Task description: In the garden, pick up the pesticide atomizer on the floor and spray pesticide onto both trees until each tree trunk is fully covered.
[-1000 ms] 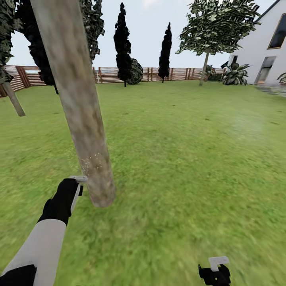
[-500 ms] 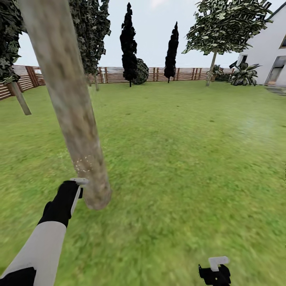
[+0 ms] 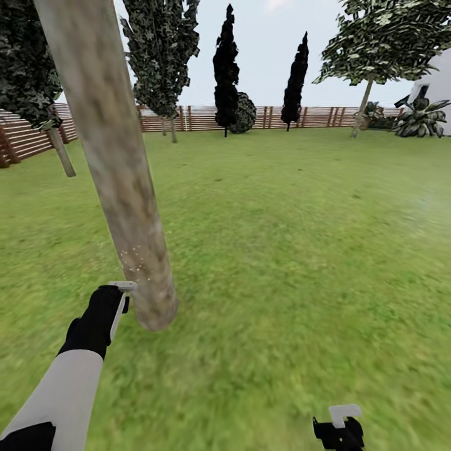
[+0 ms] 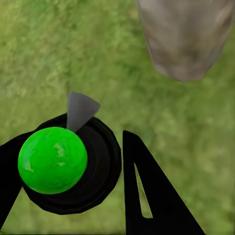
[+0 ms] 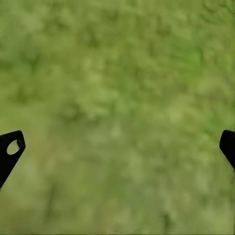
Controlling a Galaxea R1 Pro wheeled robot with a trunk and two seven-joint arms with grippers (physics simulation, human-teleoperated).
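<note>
Left gripper (image 4: 98,196) clamped on atomizer (image 4: 53,160), nozzle aimed at trunk (image 3: 122,188) just ahead, near its base (white specks there). Trunk axis near vertical. Right gripper (image 5: 117,147) spread wide, empty, well apart over lawn (image 3: 300,238).

The tree trunk (image 3: 119,181) beside me is cut off at the top edge, so I cannot see its crown. My left fingers (image 4: 147,196) hide the lower body of the atomizer (image 4: 54,159). My right fingers (image 5: 11,149) show only their tips at the edges. The lawn (image 5: 117,98) under them is blurred.
</note>
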